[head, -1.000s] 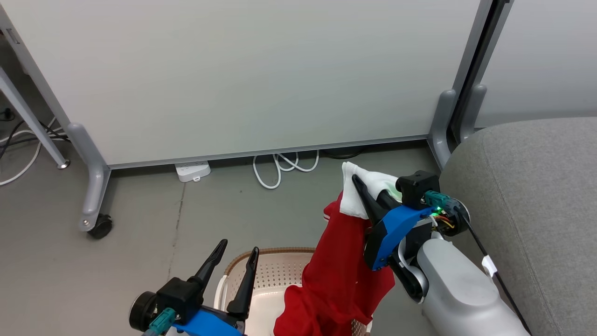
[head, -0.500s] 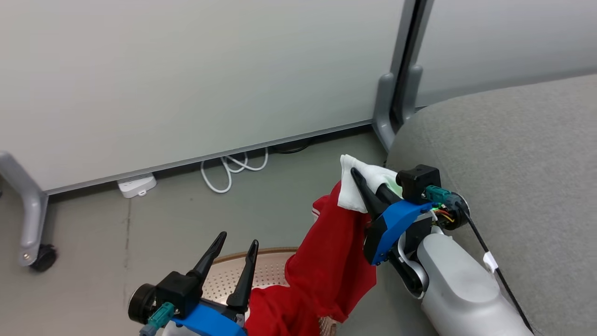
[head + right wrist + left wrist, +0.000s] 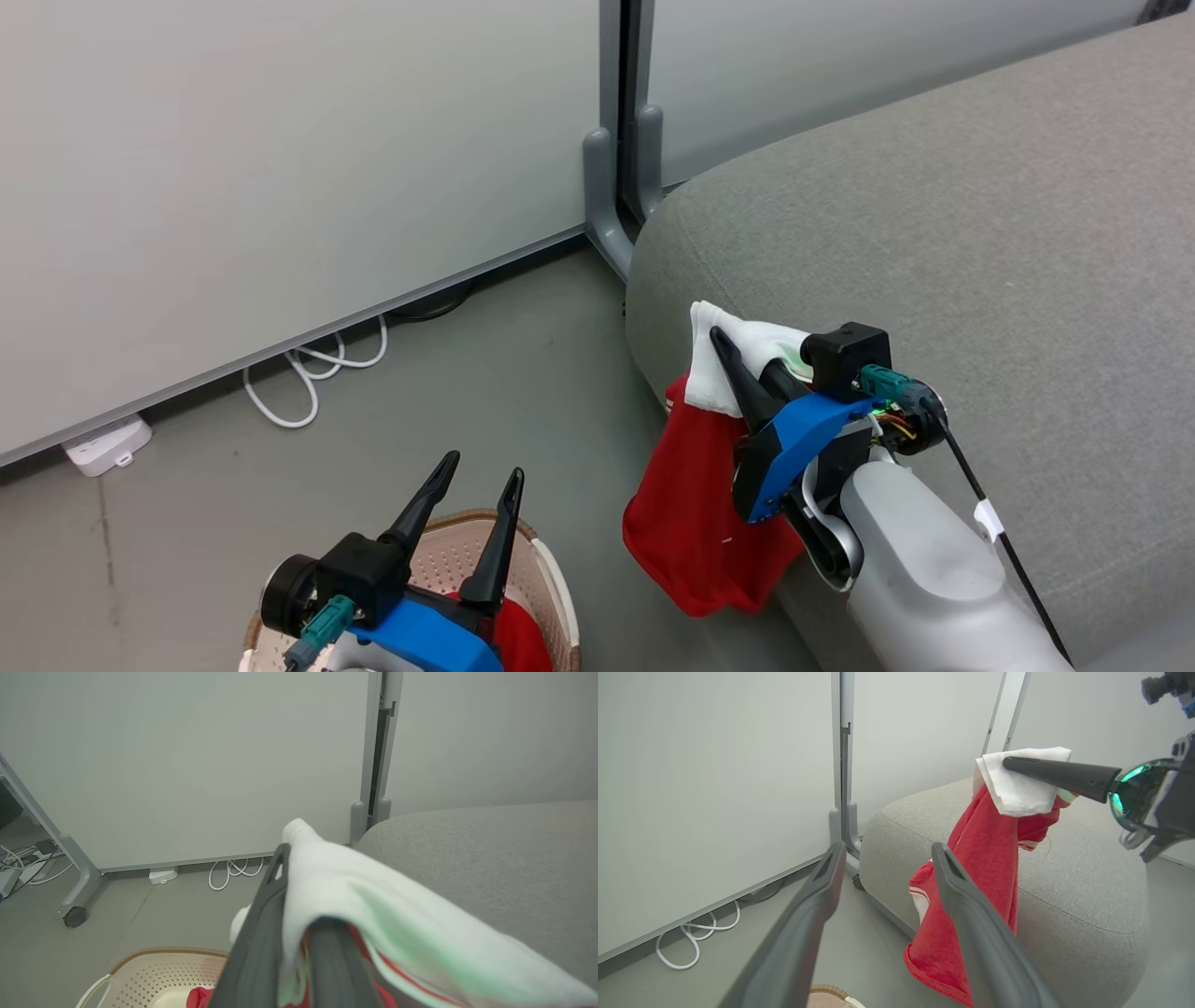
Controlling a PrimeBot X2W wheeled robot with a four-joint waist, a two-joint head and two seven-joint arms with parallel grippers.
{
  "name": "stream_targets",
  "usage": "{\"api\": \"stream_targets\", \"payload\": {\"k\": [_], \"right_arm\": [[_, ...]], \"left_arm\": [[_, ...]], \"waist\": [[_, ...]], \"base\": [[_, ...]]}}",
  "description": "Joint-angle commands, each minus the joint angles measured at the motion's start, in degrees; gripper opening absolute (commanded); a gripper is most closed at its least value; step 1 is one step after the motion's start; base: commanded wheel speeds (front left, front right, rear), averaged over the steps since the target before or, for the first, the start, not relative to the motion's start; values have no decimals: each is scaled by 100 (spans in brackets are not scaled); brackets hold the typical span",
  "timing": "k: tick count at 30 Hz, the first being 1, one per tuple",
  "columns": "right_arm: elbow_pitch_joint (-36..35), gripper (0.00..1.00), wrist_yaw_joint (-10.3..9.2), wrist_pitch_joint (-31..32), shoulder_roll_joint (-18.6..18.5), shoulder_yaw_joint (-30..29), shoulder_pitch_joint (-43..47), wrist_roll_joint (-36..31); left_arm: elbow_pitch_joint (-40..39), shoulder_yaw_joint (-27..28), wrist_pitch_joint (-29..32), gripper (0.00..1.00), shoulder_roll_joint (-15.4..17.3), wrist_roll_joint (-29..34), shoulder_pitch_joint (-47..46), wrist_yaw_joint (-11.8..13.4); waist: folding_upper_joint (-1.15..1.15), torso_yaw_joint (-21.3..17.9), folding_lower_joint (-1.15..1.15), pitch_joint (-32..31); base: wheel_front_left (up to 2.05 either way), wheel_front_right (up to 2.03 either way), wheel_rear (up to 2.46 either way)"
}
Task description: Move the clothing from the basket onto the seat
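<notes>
My right gripper (image 3: 729, 347) is shut on the white panel of a red piece of clothing (image 3: 695, 509), which hangs free against the rounded front corner of the grey seat (image 3: 934, 233). In the left wrist view the same clothing (image 3: 985, 858) dangles from a right finger (image 3: 1059, 774) beside the seat (image 3: 1087, 872). The white cloth (image 3: 336, 882) drapes over my right fingers. My left gripper (image 3: 484, 465) stands open above the basket (image 3: 558, 588), with nothing between its fingers. A second red garment (image 3: 515, 639) lies in the basket (image 3: 173, 966).
White partition panels on grey posts (image 3: 616, 187) stand behind the grey floor. A coiled white cable (image 3: 313, 373) and a power strip (image 3: 103, 443) lie at the panel's foot. A caster foot (image 3: 74, 915) shows at the left of the right wrist view.
The head camera has swung right, bringing the seat into the middle. The held clothing has come fully out of the basket and now hangs against the seat's corner. Both grippers keep their states.
</notes>
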Motion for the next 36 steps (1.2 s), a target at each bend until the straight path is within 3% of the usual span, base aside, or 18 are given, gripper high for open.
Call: {"api": "stream_targets", "payload": {"k": [1,10,20,25,30,36], "right_arm": [[-32,0,-2,-24,-3,-15,12,-26],[-76,0,-2,-27,-3,-52,50,0],[-43,0,-3,1,-3,-304,-179,-35],[-56,0,-3,166,-2,-1053,-880,-302],[-300,0,-3,526,-237,-2067,-1831,-637],[-881,0,-3,1016,-1106,-3231,-2652,-891]], "left_arm": [[-25,16,-17,100,9,34,-74,-25],[-18,14,-17,100,5,82,-107,-29],[-59,-30,-17,100,59,76,-189,-31],[-163,-42,-17,100,172,138,-352,-31],[-259,-252,-17,100,333,204,-707,-31],[-421,-638,-17,100,496,221,-1358,-31]], "waist": [[0,-188,0,63],[0,-386,0,110],[0,-341,0,279],[0,-289,0,631],[0,-94,0,1197],[0,323,0,2008]], "base": [[0,0,0],[0,0,0],[0,0,0],[0,0,0],[0,0,0],[0,0,0]]}}
